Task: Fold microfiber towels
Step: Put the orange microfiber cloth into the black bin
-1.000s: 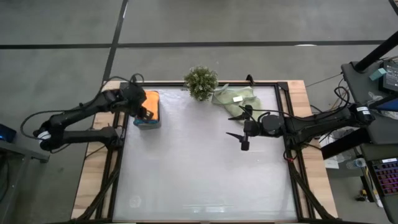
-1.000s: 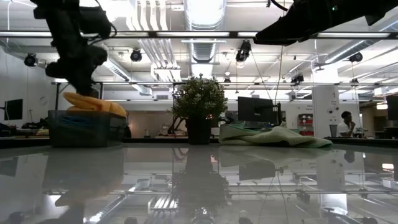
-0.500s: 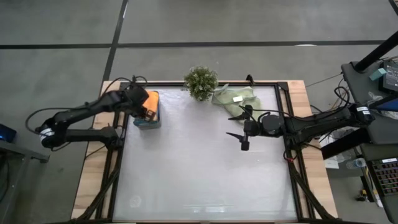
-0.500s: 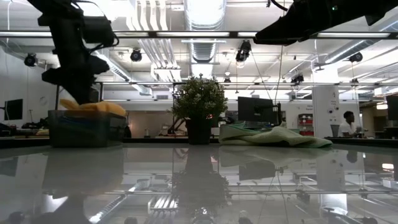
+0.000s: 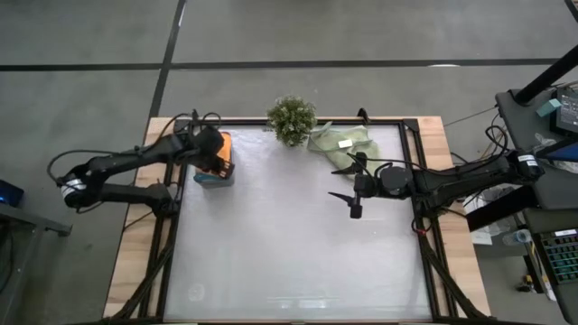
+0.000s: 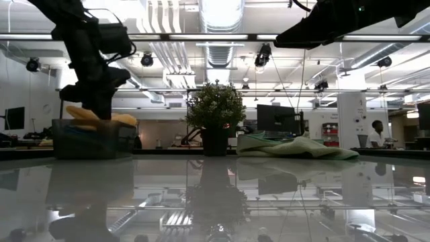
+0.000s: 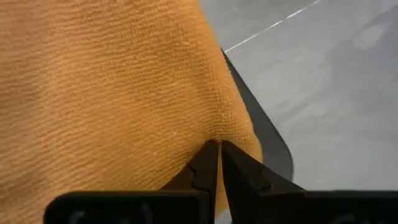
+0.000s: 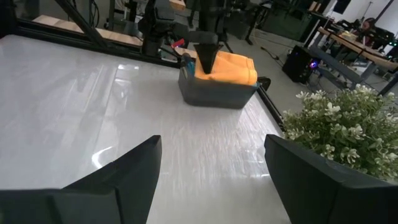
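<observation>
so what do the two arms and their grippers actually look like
Both arms are dark, slim, jointed tubes with black cables looping along them; each carries a pale band near its base. The left gripper has two narrow black fingers tapering to points. The right gripper has broader black fingers with flat angular faces, forking from a round dark wrist.

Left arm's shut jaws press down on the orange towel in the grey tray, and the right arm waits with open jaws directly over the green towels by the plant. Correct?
Not quite. The right gripper waits over bare table, short of the green towels by the plant, as the high view shows. The rest holds: the left gripper, jaws shut, presses on the orange towel in the grey tray.
</observation>
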